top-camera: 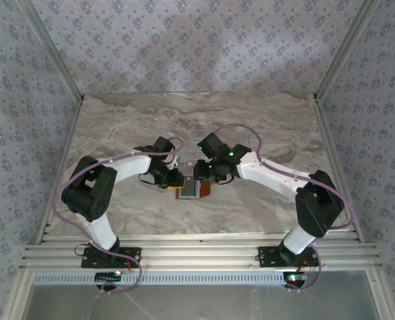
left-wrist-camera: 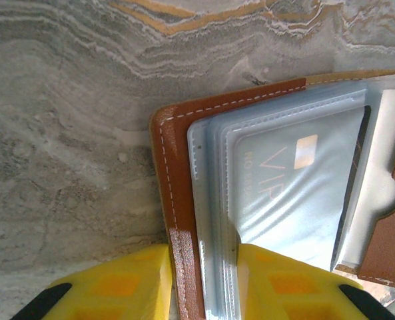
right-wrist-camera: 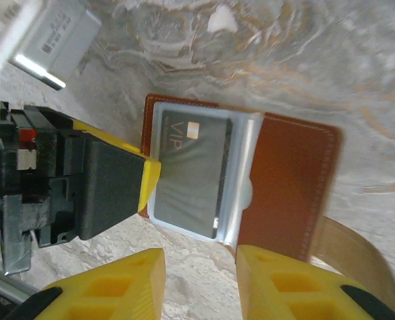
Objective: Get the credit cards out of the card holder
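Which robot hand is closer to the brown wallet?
Left. The left hand is closing around the brown wallet's edge, so it is closer to it. The right hand hovers open close by the wallet's side and seems not to touch it.

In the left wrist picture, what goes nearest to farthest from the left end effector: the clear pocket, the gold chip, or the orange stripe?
1. Clear pocket of the card holder, bottom, between the fingers of the left end effector.
2. Gold chip, middle right, on the credit card.
3. Orange stripe, top, in the table.
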You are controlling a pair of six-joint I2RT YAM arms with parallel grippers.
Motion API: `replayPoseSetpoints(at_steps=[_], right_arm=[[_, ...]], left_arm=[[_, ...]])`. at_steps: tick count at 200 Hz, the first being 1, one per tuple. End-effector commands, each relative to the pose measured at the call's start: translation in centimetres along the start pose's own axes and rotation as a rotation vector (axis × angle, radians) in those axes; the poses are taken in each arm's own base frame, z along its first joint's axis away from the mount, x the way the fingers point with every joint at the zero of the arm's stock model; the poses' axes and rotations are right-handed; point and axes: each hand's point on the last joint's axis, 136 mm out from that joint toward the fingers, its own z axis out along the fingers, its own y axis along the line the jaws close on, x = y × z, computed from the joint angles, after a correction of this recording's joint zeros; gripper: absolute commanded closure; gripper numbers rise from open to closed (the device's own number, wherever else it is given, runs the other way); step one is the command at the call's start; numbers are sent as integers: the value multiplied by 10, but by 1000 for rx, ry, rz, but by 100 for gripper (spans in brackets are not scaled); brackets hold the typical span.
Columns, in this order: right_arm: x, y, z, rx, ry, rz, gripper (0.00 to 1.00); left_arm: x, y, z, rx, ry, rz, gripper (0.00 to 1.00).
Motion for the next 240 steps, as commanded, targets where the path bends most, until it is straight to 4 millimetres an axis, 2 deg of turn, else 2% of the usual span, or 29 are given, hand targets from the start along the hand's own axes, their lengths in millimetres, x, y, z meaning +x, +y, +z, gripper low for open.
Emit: replayPoseSetpoints(at_steps=[1, 22, 28, 85, 125, 150, 198, 240], right_arm=[[8, 5, 20, -29, 70, -18, 67], [12, -3, 38, -20, 95, -8, 69], [23, -18, 47, 9, 124, 6, 69], [46, -73, 87, 112, 185, 85, 78], [54, -103, 93, 242, 190, 79, 85], [49, -91, 84, 204, 162, 60, 86], [26, -56, 54, 99, 92, 49, 85], [15, -33, 46, -15, 70, 81, 84]], left_arm=[[12, 18, 5, -73, 39, -11, 70], [11, 18, 6, -77, 41, -13, 71], [12, 19, 7, -80, 44, -14, 72], [13, 26, 11, -109, 49, -26, 74], [11, 21, 12, -86, 51, -28, 74], [8, 11, 4, -50, 25, -33, 74], [-3, -1, -23, -45, -54, -25, 73], [-7, -19, -39, 8, -79, -9, 72]])
